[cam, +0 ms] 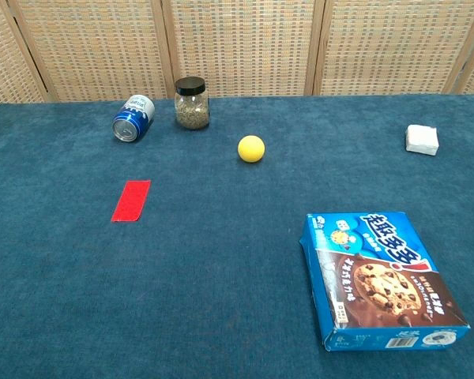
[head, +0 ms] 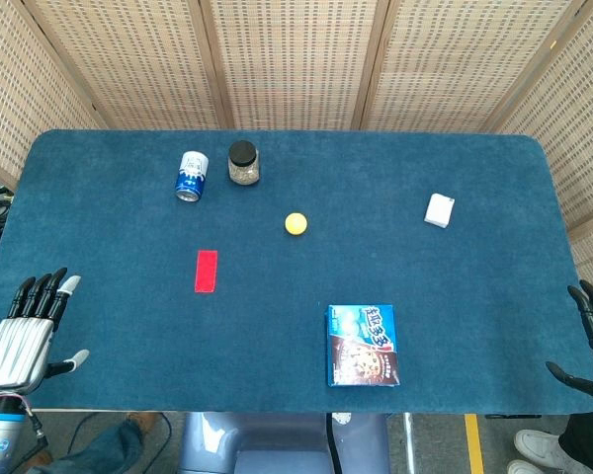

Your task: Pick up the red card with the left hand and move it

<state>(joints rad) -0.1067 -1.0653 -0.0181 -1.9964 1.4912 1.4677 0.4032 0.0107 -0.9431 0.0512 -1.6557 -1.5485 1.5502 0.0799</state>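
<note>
With the left hand (head: 22, 336) empty, fingers apart, reach to the flat red card (head: 207, 271) and pinch an edge off the worktop (head: 455, 296).

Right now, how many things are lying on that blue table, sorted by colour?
Red: 1, the red card
Yellow: 1, the ball
White: 1, the small block
Blue: 2, the tipped can and the cookie box
Clear with black lid: 1, the jar
Total: 6
</note>
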